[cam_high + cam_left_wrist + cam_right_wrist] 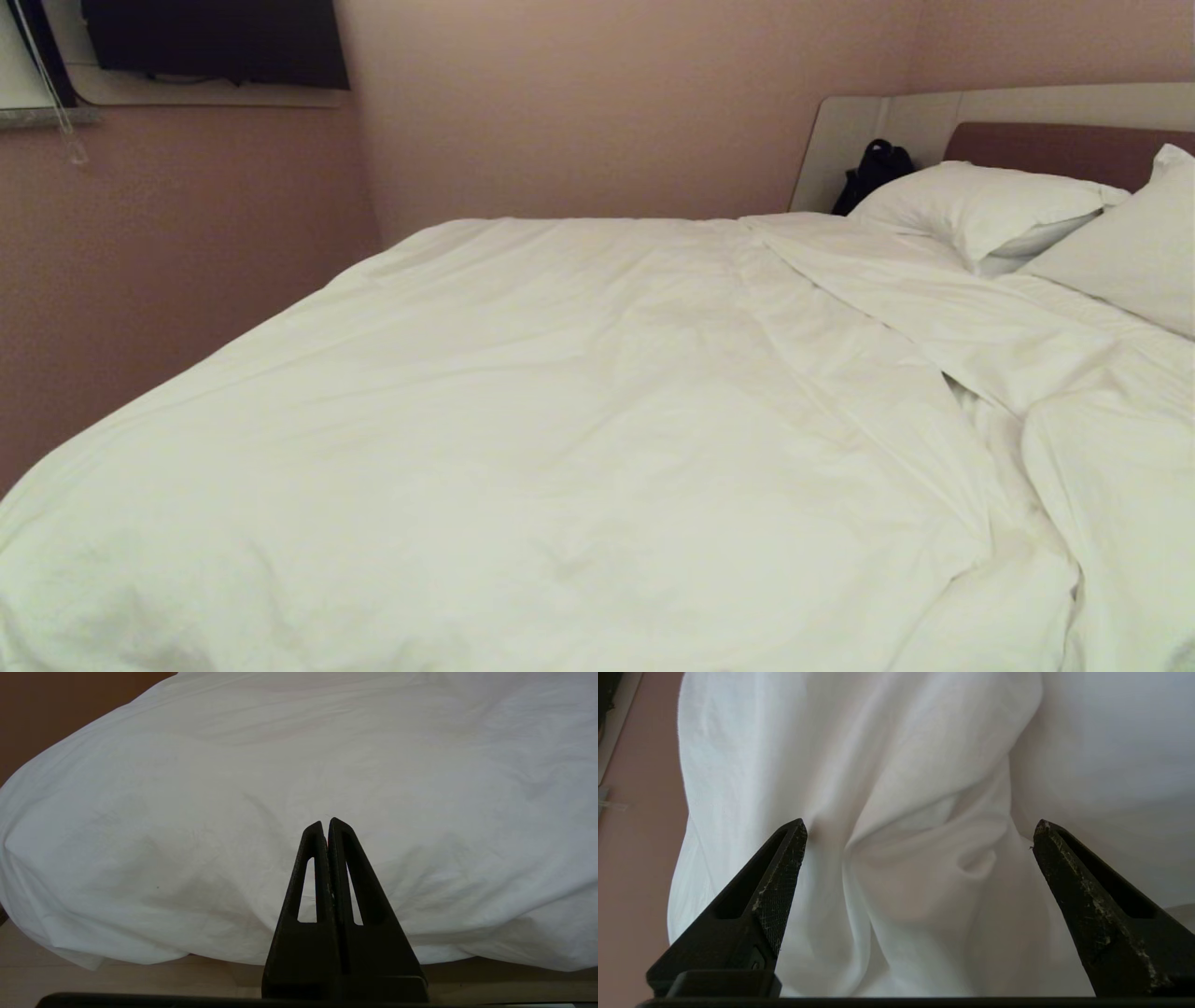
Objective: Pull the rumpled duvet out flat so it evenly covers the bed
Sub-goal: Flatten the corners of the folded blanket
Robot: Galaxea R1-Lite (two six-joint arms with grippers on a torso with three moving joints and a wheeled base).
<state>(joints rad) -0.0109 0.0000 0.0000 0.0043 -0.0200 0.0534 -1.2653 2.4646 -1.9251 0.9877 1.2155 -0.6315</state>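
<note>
Right wrist view: right hand spread wide over rumpled duvet.

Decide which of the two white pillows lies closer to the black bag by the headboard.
The left pillow, lying flat beside the black bag. The other pillow lies further right, cut by the picture's edge.

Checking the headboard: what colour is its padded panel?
Brown, set in a pale grey headboard; clearest in the head view.
</note>
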